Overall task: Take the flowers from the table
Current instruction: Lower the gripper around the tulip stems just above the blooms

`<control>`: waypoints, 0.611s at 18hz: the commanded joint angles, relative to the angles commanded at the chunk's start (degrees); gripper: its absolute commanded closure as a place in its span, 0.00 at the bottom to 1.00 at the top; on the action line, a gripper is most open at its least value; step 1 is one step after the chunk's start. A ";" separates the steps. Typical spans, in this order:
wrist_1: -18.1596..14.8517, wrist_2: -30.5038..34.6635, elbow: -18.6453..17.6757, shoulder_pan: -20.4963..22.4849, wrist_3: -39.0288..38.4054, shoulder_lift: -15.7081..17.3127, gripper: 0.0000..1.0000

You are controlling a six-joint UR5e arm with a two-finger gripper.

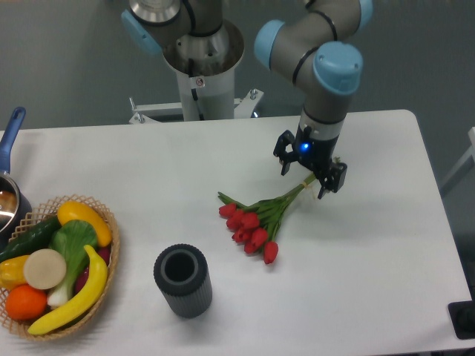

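Arm had grey metallic tube links with light-blue plastic caps on the round joints. Wrist section was silver, going to black near the end. Hand was black, two dark fingers, with a small blue light glowing on its body. Base was a pale grey cylindrical pedestal carrying a small white-and-red sticker, on a white bolted mount plate.

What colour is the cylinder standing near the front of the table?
Dark grey cylinder, clearest in the fixed camera view.
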 joint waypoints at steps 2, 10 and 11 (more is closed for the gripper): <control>0.09 -0.09 -0.35 -0.09 -0.09 -0.88 0.00; 0.80 -0.18 -3.52 -0.44 0.26 -1.76 0.00; 0.88 -0.18 -3.43 -0.61 0.18 -1.76 0.00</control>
